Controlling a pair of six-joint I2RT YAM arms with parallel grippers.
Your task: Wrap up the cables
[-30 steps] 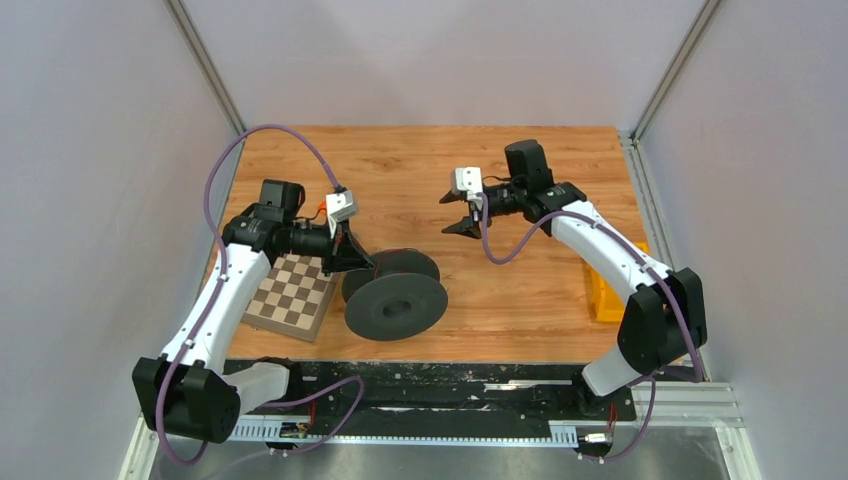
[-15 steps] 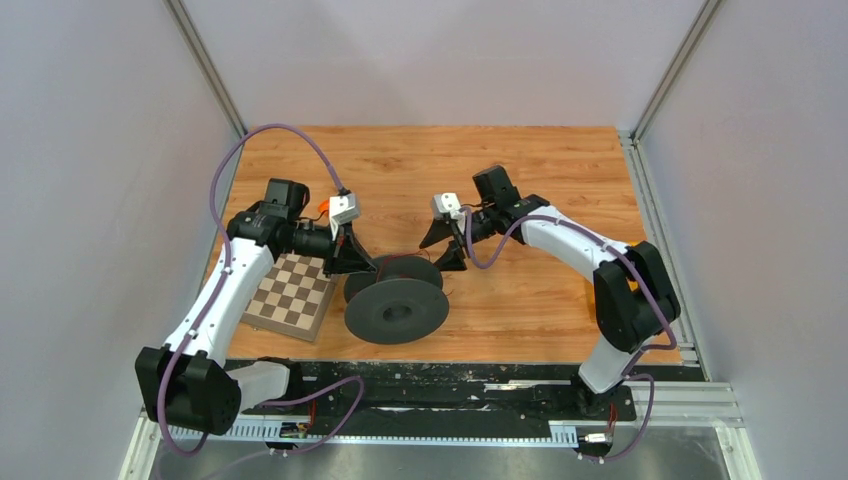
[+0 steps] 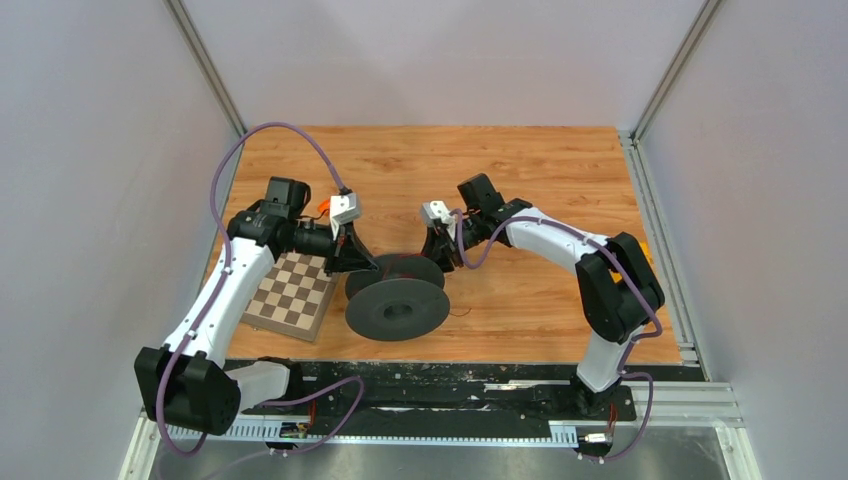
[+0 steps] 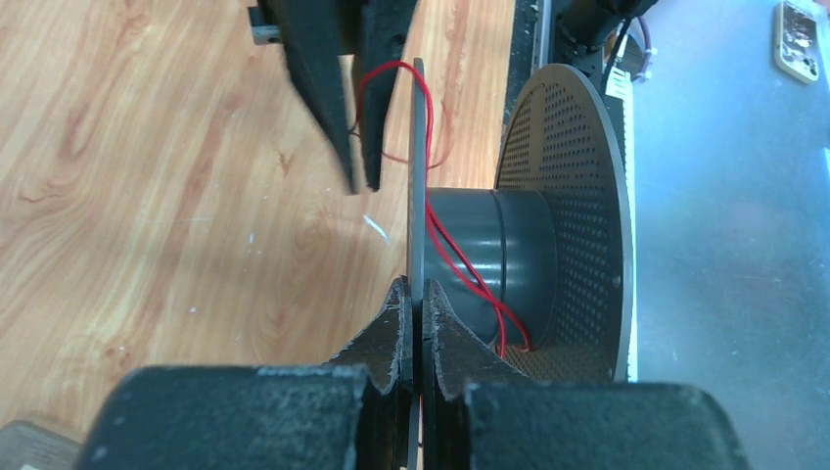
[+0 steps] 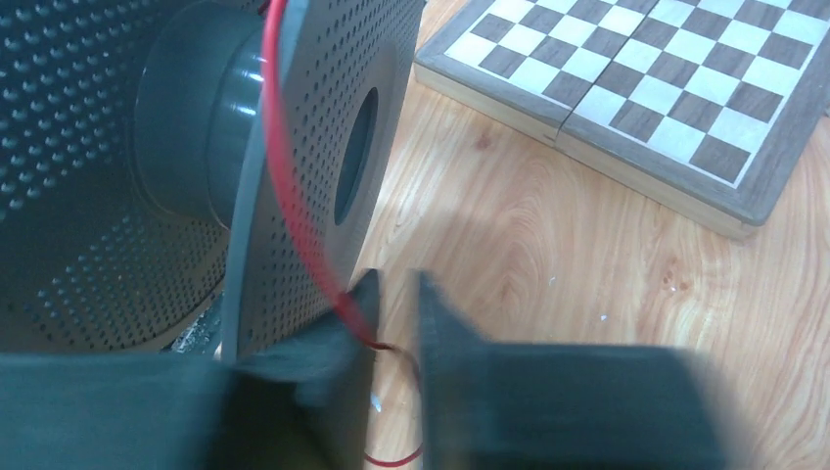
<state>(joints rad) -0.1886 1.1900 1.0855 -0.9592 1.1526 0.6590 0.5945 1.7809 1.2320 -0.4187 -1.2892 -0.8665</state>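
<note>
A black spool (image 3: pixel 397 308) is held up above the wooden table, next to the chessboard. A thin red cable (image 4: pixel 460 264) crosses its grey core and loops over the thin flange (image 4: pixel 418 147). My left gripper (image 4: pixel 418 299) is shut on that flange's rim, at the spool's left (image 3: pixel 362 262). My right gripper (image 3: pixel 440 255) is at the spool's far right edge. Its jaws stand a narrow gap apart (image 5: pixel 396 284), and the cable (image 5: pixel 294 215) runs down the perforated flange and passes between them. The rest of the cable curls onto the table below.
An unfolded chessboard (image 3: pixel 292 292) lies flat left of the spool, under the left arm, and shows beyond the flange (image 5: pixel 666 88) in the right wrist view. Purple arm cables arch over both arms. Grey walls close in the table on both sides.
The right arm has swung left and down from mid-table to the spool's edge. Its jaws have narrowed around the red cable. The left gripper and spool have stayed put.
</note>
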